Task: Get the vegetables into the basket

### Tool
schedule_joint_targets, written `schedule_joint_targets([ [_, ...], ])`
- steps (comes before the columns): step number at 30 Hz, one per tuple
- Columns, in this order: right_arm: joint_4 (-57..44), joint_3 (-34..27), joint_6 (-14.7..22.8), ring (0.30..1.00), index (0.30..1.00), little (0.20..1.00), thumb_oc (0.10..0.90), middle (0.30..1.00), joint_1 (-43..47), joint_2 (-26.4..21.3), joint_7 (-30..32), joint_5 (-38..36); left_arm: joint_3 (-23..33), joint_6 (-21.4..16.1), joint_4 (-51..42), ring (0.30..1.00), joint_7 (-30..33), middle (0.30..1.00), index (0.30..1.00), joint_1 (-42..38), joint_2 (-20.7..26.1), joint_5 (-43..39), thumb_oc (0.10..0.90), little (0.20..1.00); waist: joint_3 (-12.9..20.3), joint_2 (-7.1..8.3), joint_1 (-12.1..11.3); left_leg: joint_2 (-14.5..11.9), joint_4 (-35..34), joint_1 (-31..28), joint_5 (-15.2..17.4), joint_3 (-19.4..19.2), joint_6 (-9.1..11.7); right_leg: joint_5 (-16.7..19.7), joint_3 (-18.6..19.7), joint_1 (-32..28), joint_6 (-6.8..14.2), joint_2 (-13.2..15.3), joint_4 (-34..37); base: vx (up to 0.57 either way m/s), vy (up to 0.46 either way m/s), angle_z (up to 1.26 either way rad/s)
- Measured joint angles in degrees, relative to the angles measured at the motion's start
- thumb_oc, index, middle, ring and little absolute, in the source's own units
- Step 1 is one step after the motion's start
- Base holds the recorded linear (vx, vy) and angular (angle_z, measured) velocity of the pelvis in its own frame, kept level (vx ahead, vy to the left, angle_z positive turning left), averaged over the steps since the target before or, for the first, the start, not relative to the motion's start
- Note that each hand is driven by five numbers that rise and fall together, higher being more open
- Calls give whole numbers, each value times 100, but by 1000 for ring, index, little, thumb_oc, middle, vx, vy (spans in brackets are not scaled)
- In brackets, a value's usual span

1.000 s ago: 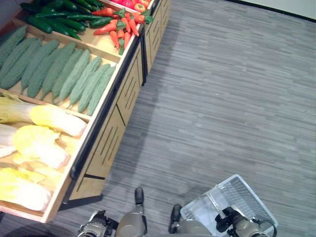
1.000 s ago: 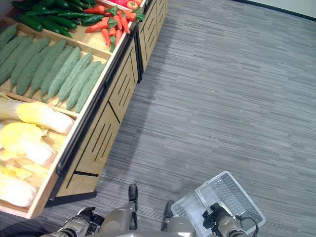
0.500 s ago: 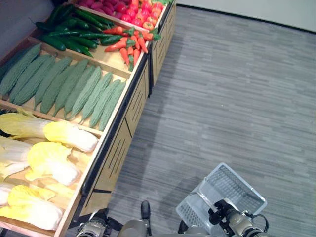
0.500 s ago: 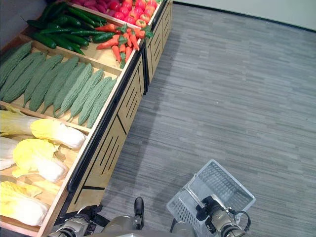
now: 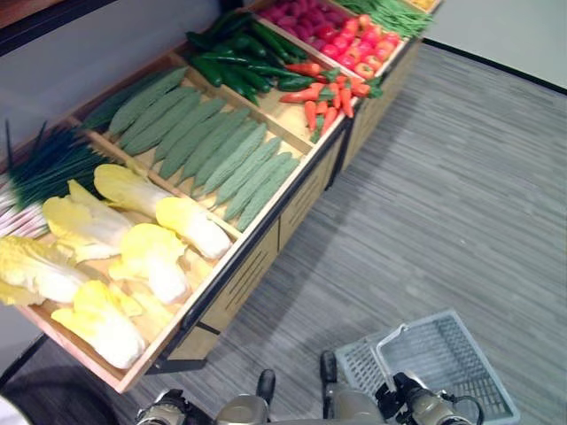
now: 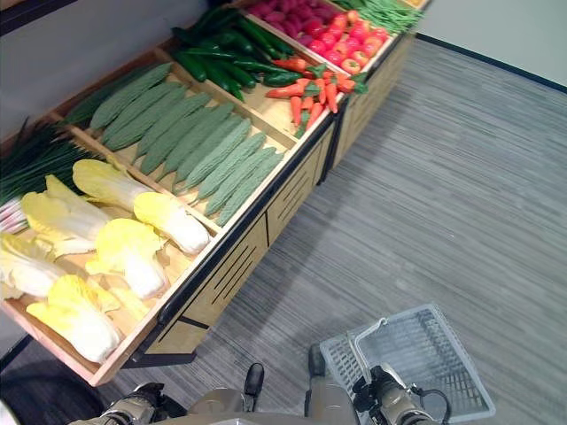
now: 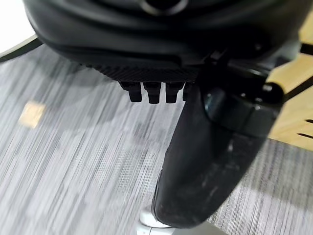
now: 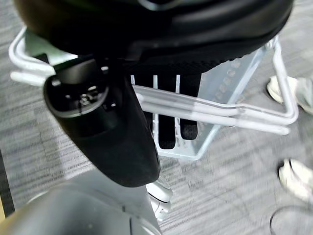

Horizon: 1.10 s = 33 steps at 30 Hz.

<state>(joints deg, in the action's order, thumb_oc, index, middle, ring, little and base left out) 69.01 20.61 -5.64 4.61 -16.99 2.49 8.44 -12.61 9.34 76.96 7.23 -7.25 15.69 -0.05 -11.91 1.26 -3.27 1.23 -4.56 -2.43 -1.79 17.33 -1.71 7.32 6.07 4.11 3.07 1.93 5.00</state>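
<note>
Along the robot's left side runs a wooden produce stand (image 5: 266,257) with slanted bins: pale yellow cabbages (image 5: 146,257) nearest, then a row of green bitter gourds (image 5: 208,146), then dark green cucumbers (image 5: 235,66) beside orange carrots (image 5: 323,97), with red tomatoes (image 5: 354,49) farther along. None of these vegetables is in the basket (image 5: 465,372), a light plastic one that sits low at the robot's right over the grey striped floor (image 5: 461,195), well apart from the stand. In the right wrist view the right hand (image 8: 166,117) has its fingers (image 8: 168,129) hooked down over the basket's handle (image 8: 220,110), with the thumb alongside, so it carries the basket by that bar. The left hand (image 7: 195,137) hangs over the floor near the stand's base; its fingers are wide open and hold nothing. A person's pale shoes (image 8: 293,93) show on the floor past the basket.
</note>
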Motion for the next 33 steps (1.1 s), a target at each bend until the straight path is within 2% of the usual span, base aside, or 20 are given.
schedule_joint_targets([
  [2,-15,-4,-58,300,300,300,400,300,-18,-62,37,3,-4,-36,-56,1000,-2,1000,1000,89,-79,2,900,1000,41,-87,0,-150,80,22,-21,149,59,-140,-346,-150,-123,-140,-4,178,-380,94],
  [7,-69,18,28,300,300,300,400,300,75,-178,44,21,-25,-48,-95,1000,66,1000,1000,-18,-128,-95,900,1000,51,-54,120,-233,517,539,-216,683,440,-491,-1164,-192,-572,-394,-198,125,-412,128],
  [10,-118,177,47,300,300,300,400,300,136,-236,46,20,-23,-27,-138,1000,132,1000,1000,-66,-143,-235,900,1000,86,-13,156,-238,642,760,-388,611,572,-679,-1683,-144,-789,-456,-312,51,-376,99],
  [11,-120,183,79,300,300,300,400,300,159,-246,49,18,-26,-33,-133,1000,158,1000,1000,-55,-150,-311,900,1000,86,-52,130,-257,707,906,-473,567,570,-792,-1698,-69,-806,-583,-486,-9,-357,103],
  [13,-252,226,131,300,300,300,400,300,154,-245,36,11,-65,-49,-261,1000,171,1000,1000,-127,-69,-349,900,1000,34,58,117,-231,551,1105,-914,638,843,-949,-1783,143,-1026,-584,-715,-54,-279,115],
  [14,-262,227,130,300,300,300,400,300,156,-254,29,13,-138,-50,-295,1000,182,1000,1000,-155,-48,-368,900,1000,9,102,86,-225,432,1167,-1145,572,865,-973,-1938,227,-1062,-566,-763,-67,-200,116],
  [16,-298,254,136,300,300,300,400,300,146,-287,33,20,-136,-43,-306,1000,189,1000,1000,-207,-18,-445,900,1000,-30,162,155,-236,539,1400,-968,-188,740,-968,-2487,284,-1247,-463,-716,-42,-153,114],
  [17,-306,263,137,300,300,300,400,300,146,-300,26,20,-137,-38,-318,1000,188,1000,1000,-214,-12,-445,900,1000,-50,193,170,-274,500,1402,-883,-775,621,-956,-2658,294,-1225,-442,-682,-4,-115,105],
  [18,-320,257,139,300,300,300,400,300,156,-305,24,20,-136,-26,-325,1000,187,1000,1000,-207,-2,-444,900,1000,-89,248,208,-359,312,1318,-798,-1660,500,-945,-2821,289,-1209,-409,-617,9,-95,91],
  [19,-317,240,136,300,300,300,400,300,178,-303,12,22,-131,6,-308,1000,190,1000,1000,-177,0,-442,900,1000,-100,273,233,-441,210,1226,-762,-2196,534,-936,-2936,272,-1194,-404,-553,38,-84,75],
  [20,-277,234,128,300,300,300,400,300,206,-301,6,23,-121,31,-301,1000,194,1000,1000,-105,13,-443,900,1000,-119,310,238,-509,142,1020,-715,-2483,595,-934,-3014,248,-1190,-402,-518,58,-21,62],
  [21,-204,228,132,300,300,300,400,300,188,-297,7,22,-120,33,-291,1000,192,1000,1000,-43,35,-442,900,1000,-148,364,251,-490,182,806,-711,-2552,592,-900,-3126,131,-1108,-379,-389,61,38,59],
  [22,-130,215,144,300,300,300,400,300,168,-295,13,22,-145,44,-285,1000,170,1000,1000,-43,4,-425,900,1000,-175,371,262,-440,294,625,-622,-2669,469,-1069,-3336,80,-409,-258,-414,45,80,65],
  [23,-125,83,147,300,300,300,400,300,173,-391,64,16,-132,45,-294,1000,163,1000,1000,-69,-161,-376,900,1000,-220,93,312,-692,545,660,-429,-2633,401,-1708,-3371,429,-45,-158,-1358,31,102,68],
  [24,-138,-66,125,300,300,300,400,300,181,-536,73,18,-128,65,-270,1000,179,1000,1000,-80,-269,-306,900,1000,-167,-166,397,-1049,818,745,-278,-2648,554,-1907,-3010,889,-975,-52,-2492,35,185,80],
  [25,-67,-166,96,300,300,300,400,300,118,-631,96,-3,-183,127,-230,1000,163,1000,1000,-4,-181,-231,900,1000,-106,-30,454,-1095,730,515,-108,-2675,653,-2095,-2772,1019,-1113,284,-2885,36,156,59],
  [26,-39,-238,70,300,300,300,400,300,132,-647,141,-10,-140,115,-245,1000,146,1000,1000,42,-166,-231,900,1000,-63,-148,465,-1105,609,414,-62,-2716,636,-2039,-2774,980,-1020,252,-2787,20,169,53],
  [27,-33,-215,50,300,300,300,400,300,116,-731,114,25,-120,135,-235,1000,96,1000,1000,57,-160,-231,900,1000,-26,-189,521,-1055,349,321,-61,-2812,665,-1831,-2827,856,-750,136,-2403,-2,128,30],
  [30,-41,-198,-5,300,300,300,400,300,106,-707,19,73,-127,105,-304,1000,98,1000,1000,63,-185,-217,900,1000,-20,-195,492,-803,66,97,-28,-2828,527,-1372,-2830,544,-917,-83,-1795,24,205,5],
  [33,-75,-78,-10,300,300,300,400,300,60,-619,7,73,-122,104,-300,1000,105,1000,1000,79,-164,-194,900,1000,-26,-163,477,-804,68,-16,11,-2861,493,-1267,-2822,254,-911,-269,-1492,16,197,-18],
])
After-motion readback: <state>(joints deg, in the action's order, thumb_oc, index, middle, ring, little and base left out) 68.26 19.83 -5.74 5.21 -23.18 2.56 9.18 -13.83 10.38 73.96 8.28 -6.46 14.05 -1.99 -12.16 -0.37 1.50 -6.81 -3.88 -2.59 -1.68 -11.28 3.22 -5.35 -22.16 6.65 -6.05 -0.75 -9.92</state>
